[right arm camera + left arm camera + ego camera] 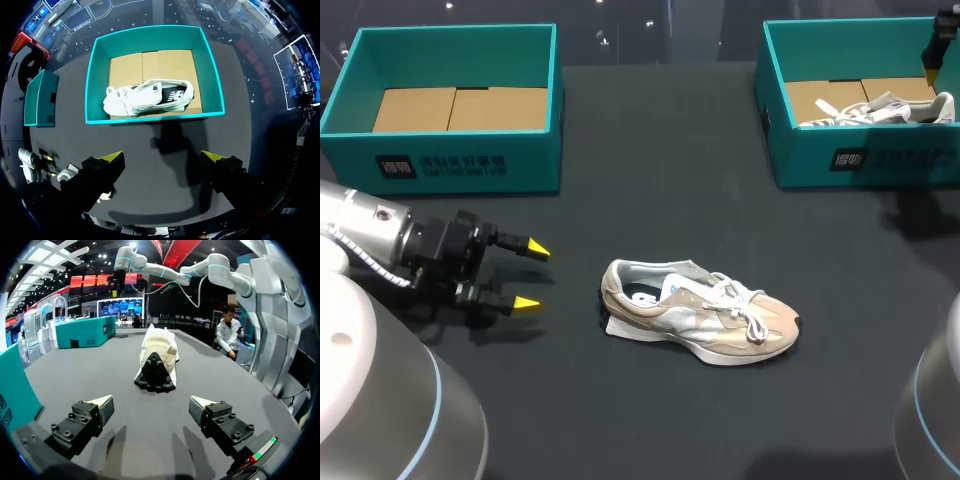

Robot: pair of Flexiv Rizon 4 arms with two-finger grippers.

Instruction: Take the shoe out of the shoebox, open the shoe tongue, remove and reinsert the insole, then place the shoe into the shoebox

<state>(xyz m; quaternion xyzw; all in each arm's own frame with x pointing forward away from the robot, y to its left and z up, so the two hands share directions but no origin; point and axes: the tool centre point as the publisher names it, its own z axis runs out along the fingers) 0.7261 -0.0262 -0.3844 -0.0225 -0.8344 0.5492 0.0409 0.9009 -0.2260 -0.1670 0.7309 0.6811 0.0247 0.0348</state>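
A beige and grey sneaker (700, 320) with white laces lies on its sole on the dark table, outside both boxes, toe to the right. My left gripper (528, 288) hovers open just left of its heel, fingers pointing at it. In the left wrist view the sneaker's (156, 362) heel and black sole face the open left gripper (151, 404), a short way ahead. My right gripper (164, 157) hangs open high above the right teal shoebox (155, 117), which holds a white shoe (147, 97). The head view shows only a bit of the right gripper (940, 50).
An empty teal shoebox (455, 170) with a cardboard floor stands at the back left. The right shoebox (860, 160) with the white shoe (880, 110) stands at the back right. Bare dark table surrounds the sneaker.
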